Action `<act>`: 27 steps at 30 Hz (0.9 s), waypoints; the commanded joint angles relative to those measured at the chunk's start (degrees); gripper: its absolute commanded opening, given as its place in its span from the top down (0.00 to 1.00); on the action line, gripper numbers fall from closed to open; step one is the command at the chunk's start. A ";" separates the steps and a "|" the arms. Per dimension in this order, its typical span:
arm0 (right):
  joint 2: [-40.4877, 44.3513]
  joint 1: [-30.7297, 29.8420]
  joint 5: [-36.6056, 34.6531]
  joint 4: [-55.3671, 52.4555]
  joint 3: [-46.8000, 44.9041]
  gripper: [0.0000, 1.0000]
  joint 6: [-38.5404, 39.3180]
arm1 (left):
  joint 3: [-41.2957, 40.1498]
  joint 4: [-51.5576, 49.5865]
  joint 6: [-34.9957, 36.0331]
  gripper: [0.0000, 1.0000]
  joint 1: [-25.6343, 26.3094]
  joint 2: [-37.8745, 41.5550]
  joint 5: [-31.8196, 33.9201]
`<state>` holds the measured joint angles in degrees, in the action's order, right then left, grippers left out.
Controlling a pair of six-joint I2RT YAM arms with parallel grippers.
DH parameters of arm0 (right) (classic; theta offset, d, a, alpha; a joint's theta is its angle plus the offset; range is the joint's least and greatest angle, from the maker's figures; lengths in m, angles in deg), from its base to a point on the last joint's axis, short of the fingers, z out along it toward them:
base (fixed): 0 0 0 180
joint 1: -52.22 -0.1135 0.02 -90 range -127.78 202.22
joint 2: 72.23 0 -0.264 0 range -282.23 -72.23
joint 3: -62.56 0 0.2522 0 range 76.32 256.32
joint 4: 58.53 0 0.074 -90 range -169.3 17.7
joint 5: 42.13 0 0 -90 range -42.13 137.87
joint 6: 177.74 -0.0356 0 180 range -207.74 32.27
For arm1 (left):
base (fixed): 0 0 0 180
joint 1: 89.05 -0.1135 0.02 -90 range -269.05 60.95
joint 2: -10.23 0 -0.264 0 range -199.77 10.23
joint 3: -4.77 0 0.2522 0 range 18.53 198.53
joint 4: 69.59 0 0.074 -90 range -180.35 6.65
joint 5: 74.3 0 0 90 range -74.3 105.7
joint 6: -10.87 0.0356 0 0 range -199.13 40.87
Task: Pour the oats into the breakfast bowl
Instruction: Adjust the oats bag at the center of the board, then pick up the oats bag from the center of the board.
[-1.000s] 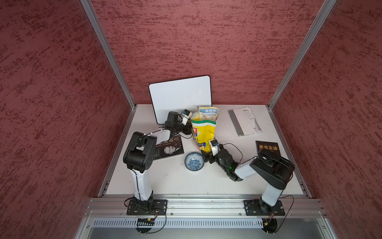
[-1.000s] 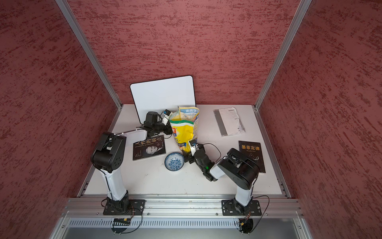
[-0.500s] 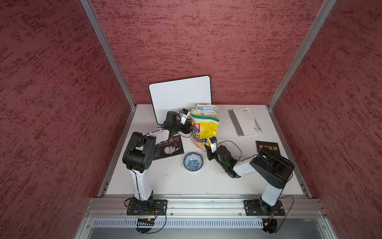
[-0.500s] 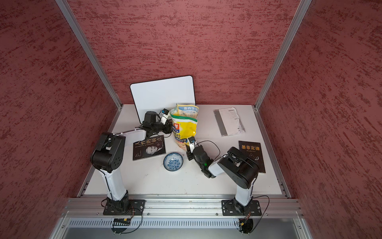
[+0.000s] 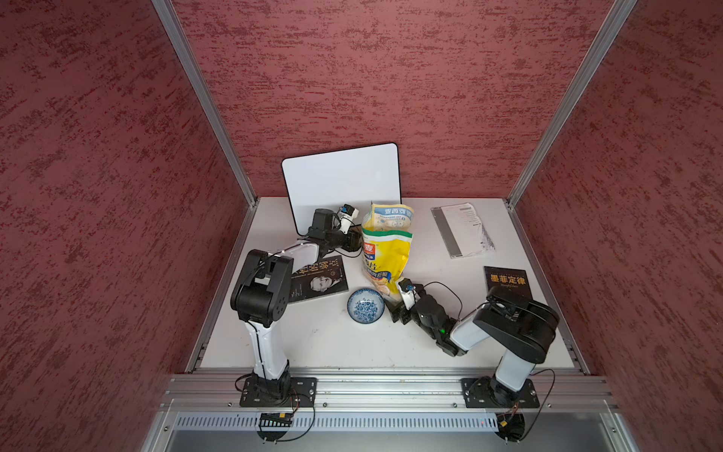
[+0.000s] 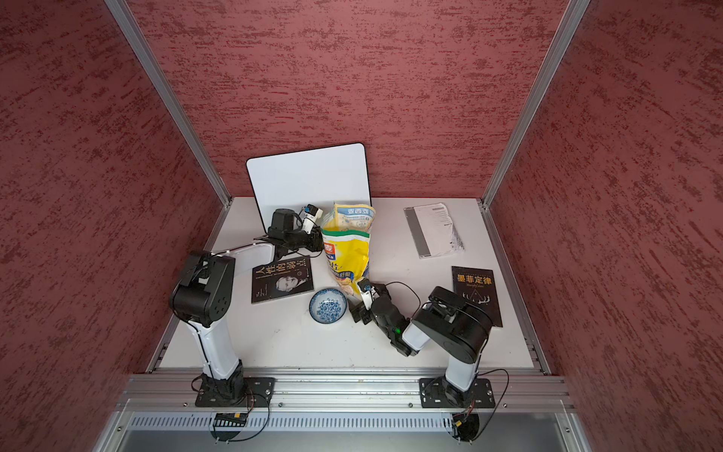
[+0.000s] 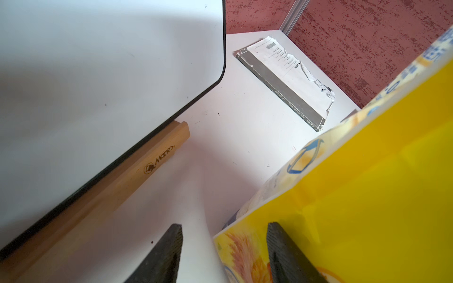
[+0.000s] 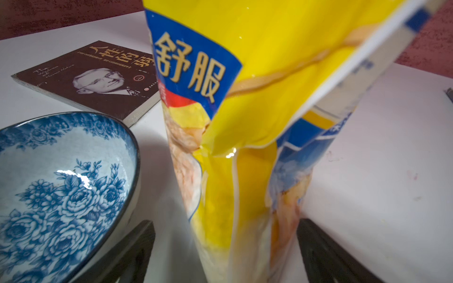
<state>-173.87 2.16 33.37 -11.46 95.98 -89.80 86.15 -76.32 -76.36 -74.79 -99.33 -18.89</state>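
Since a second ago the oat pouch has moved a little, and the right gripper has shifted at its base; the bowl has not moved.

Right gripper: in the right wrist view its two dark fingers stand wide apart, one on either side of the pouch's narrow lower end, with a clear gap on each side. Nothing is gripped. The top views show only the gripper body low beside the pouch's foot; the jaw spacing is not legible there.

Left gripper: in the left wrist view its fingers are part open, astride the yellow edge of the pouch. One finger lies over the printed face, the other over bare table. Whether they press the film cannot be told.

The breakfast bowl, blue floral inside, stands on the white table just beside the pouch's base, and it holds no oats. The right wrist view confirms a bare interior.

Around them: a dark book with a portrait cover lies left of the bowl. A whiteboard leans at the back wall. Only the left wrist view shows its wooden stand. A torn white booklet and a black book lie to the right.
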 commanded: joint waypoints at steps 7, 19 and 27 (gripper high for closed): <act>-0.52 2.90 0.85 4.67 3.01 0.01 -3.14 | 0.60 -2.48 0.83 0.40 1.42 -0.48 0.71; -4.17 4.47 3.36 2.19 10.69 0.01 -3.99 | 0.33 -3.39 1.72 0.40 2.06 -0.50 0.87; -8.35 4.63 3.82 -0.60 14.66 0.14 -3.49 | -0.18 -2.40 1.39 0.40 2.02 -0.36 0.99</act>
<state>-180.54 6.55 35.62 -9.56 109.03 -93.23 86.15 -78.58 -75.66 -73.45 -99.33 -16.42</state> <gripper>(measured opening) 0.899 0.601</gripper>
